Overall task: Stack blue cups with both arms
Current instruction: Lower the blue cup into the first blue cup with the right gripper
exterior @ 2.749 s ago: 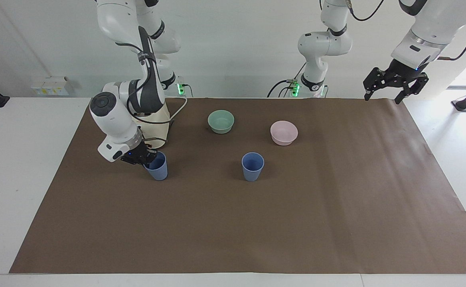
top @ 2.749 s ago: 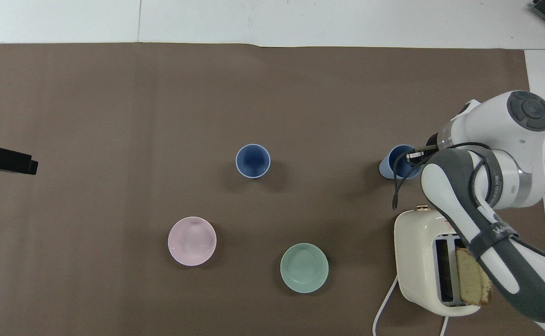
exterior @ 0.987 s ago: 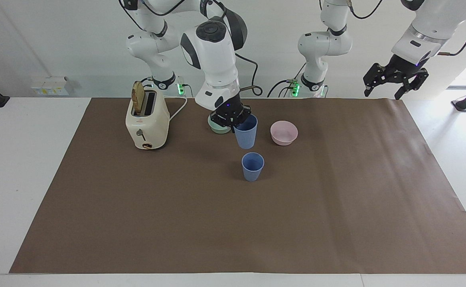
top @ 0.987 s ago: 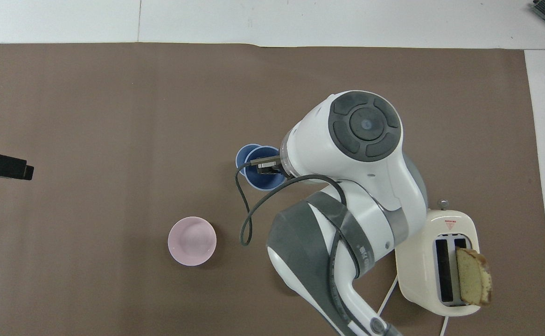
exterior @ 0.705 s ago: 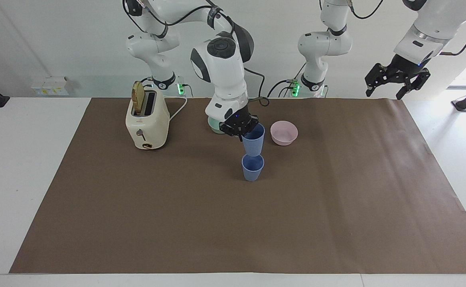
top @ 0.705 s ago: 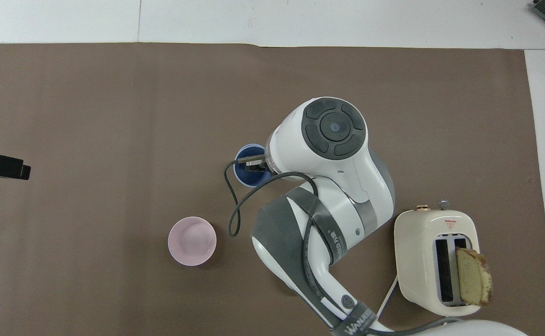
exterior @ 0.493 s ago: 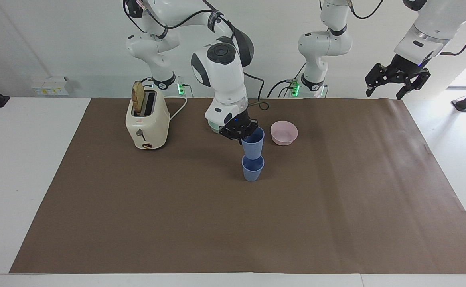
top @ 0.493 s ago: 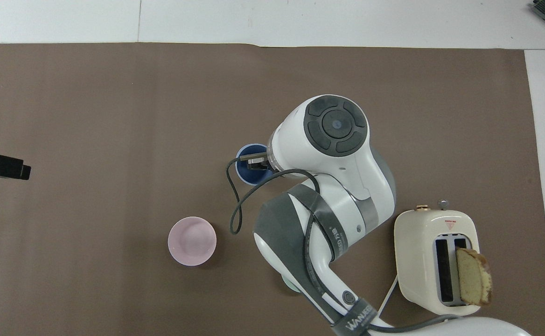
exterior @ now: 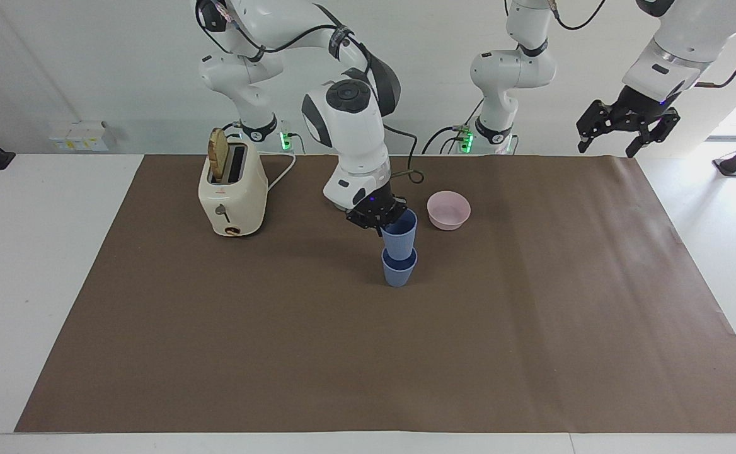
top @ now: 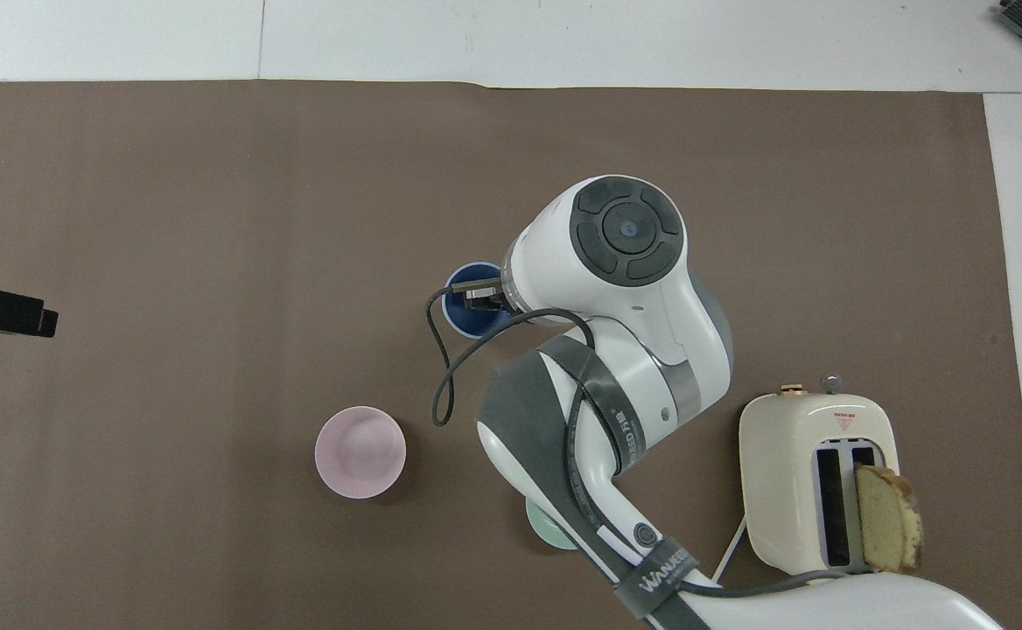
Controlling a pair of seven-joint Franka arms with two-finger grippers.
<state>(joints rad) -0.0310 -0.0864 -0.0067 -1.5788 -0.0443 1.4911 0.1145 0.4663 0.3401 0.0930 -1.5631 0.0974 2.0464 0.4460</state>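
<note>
— Facing view first, running across it: toaster point(exterior: 232, 195) with a slice of bread point(exterior: 218, 148) in its slot, then the right gripper point(exterior: 377, 213), then the pink bowl point(exterior: 448, 210), and last the left gripper point(exterior: 624, 125) waiting in the air over the mat's corner at the left arm's end. Which step would you call it?

— The nesting itself. The right gripper's jaws are clamped on the rim of the upper blue cup point(exterior: 399, 234), and its base sits partway inside the lower blue cup point(exterior: 399, 268), which stands on the brown mat point(exterior: 368, 353) near the table's middle, farther from the robots than the pink bowl.

— And next?

— I'd guess a straight push down until it seats, then letting go without tipping the pair.

— The left's jaws?

— Spread wide, holding nothing.

— How do the cups look?

— Matte blue-grey, tapered, no handles, both upright and lined up. A mint-green bowl point(top: 544, 529) peeks out under the arm in the overhead view.
</note>
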